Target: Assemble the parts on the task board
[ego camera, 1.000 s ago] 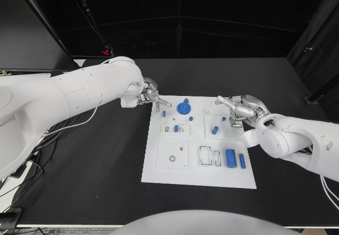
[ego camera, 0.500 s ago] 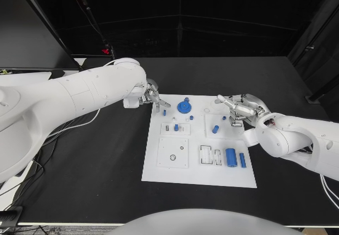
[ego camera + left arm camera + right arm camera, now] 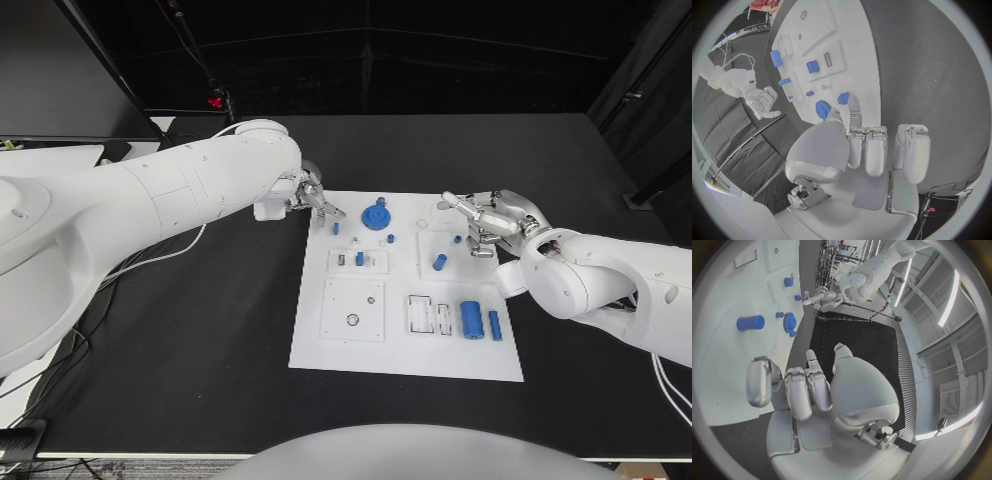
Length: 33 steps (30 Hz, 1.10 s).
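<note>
The small blue plastic parts sit on the flat white task board [image 3: 408, 355] in the middle of the black table [image 3: 216, 340]. Near the far edge of the board is a round blue gear-like wheel [image 3: 376, 218] with a knob on top. Just beside it stands a tiny blue peg [image 3: 335, 229], and another small blue peg [image 3: 359, 259] stands in a white block a little nearer. On the right side is a short blue post [image 3: 438, 264]. Closer to the robot lie a fat blue cylinder [image 3: 472, 320] and a thin blue bar [image 3: 493, 327], side by side and just apart.

These parts look hard, smooth and very light. They probably won't bend or break, but they could slip or roll away, mostly the fat cylinder. It is best to pinch each one by its sides with the fingertips. The wheel may be easiest to lift by its knob.

The silver left hand [image 3: 306, 194] hovers at the far left corner of the board, near the tiny peg and the wheel. In the left wrist view its fingers [image 3: 877, 150] are spread a little and it holds nothing, with one fingertip reaching toward the peg.

The silver right hand [image 3: 488, 219] hovers over the right edge of the board, near the short post. Its fingers [image 3: 807, 385] are apart too, and nothing is in them.
</note>
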Available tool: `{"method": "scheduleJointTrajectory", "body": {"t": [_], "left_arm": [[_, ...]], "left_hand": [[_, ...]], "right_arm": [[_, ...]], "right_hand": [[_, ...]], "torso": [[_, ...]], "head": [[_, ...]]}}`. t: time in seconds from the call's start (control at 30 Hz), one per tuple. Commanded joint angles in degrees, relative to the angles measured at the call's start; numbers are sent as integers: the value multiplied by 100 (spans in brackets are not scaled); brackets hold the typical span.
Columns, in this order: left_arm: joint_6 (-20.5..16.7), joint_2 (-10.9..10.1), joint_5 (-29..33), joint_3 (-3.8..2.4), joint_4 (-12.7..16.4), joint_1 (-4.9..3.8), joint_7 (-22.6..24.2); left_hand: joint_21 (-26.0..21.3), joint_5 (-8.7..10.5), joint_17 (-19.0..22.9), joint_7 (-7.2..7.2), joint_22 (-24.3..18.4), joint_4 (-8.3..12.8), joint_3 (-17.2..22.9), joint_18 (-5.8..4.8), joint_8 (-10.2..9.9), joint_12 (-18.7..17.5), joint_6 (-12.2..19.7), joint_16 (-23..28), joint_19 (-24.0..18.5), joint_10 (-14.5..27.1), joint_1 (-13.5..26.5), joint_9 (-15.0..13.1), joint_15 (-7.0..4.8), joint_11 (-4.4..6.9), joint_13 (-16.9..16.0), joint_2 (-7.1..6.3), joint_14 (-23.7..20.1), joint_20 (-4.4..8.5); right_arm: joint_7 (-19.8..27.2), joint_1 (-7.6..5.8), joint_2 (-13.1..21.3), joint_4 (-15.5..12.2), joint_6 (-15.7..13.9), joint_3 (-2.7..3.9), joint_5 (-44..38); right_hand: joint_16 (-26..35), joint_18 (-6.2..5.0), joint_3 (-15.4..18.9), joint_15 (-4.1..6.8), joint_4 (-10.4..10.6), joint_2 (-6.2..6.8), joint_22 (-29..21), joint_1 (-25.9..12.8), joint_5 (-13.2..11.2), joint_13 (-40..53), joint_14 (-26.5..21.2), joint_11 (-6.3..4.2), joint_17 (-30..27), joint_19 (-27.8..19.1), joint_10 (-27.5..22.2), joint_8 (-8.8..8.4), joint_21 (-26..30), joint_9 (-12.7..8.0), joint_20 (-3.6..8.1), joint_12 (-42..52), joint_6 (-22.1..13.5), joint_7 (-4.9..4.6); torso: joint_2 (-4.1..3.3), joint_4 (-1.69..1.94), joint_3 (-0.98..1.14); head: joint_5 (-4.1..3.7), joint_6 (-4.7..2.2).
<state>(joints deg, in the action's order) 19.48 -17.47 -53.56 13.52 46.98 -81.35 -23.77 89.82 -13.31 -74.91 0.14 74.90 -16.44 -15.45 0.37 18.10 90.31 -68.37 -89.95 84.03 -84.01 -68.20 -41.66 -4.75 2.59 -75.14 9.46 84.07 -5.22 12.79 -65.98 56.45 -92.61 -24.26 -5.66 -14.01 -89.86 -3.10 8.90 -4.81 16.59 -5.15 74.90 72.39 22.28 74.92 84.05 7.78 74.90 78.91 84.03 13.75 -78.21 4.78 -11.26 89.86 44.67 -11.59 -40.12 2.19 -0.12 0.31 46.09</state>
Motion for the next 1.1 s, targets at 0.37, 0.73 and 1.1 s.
{"method": "scheduleJointTrajectory", "body": {"t": [0.37, 0.73, 1.1], "left_arm": [[-78, 43, -54, -4, -8, 41, -8], [-8, 111, -54, -4, -2, 101, 20], [-8, 139, -54, -5, -20, 117, 6]], "left_hand": [[18, -73, -1509, 37, 1510, -12, -24, -37, -39, -31, 129, -5, 597, -599, -87, -47, 0, 4, -1486, -4, 593, -2], [18, 85, -1509, 86, 1510, -30, -141, -37, -91, -31, 204, -5, 597, -599, 105, -116, 47, -45, -1486, 67, 593, 43], [18, -18, -1509, 126, 1510, -9, -151, -37, -178, -31, 340, -5, 597, -599, 9, -154, 88, -85, -1486, 96, 593, 91]], "right_arm": [[27, -7, -38, -15, 34, 2, 7], [31, -7, -45, -23, 30, 2, 7], [35, -7, -54, -27, 31, 3, 7]], "right_hand": [[-14, -47, 37, -20, -5, -26, 1033, 20, 26, 1508, 595, 51, 1510, -1, 597, 29, 2, 6, 3, 14, -43, -75], [-14, -47, 37, -20, -5, -26, 1033, 20, 26, 1508, 595, 51, 1510, -1, 597, 29, 2, 6, 3, 14, -43, -75], [-14, -48, 42, -20, -6, -26, 1032, 19, 31, 1508, 595, 51, 1510, -5, 597, 36, 6, 6, 4, 14, -48, -75]], "torso": [[1, -1, -3], [3, -3, 0], [4, 3, 0]], "head": [[-11, 36], [-30, 54], [-40, 71]]}}
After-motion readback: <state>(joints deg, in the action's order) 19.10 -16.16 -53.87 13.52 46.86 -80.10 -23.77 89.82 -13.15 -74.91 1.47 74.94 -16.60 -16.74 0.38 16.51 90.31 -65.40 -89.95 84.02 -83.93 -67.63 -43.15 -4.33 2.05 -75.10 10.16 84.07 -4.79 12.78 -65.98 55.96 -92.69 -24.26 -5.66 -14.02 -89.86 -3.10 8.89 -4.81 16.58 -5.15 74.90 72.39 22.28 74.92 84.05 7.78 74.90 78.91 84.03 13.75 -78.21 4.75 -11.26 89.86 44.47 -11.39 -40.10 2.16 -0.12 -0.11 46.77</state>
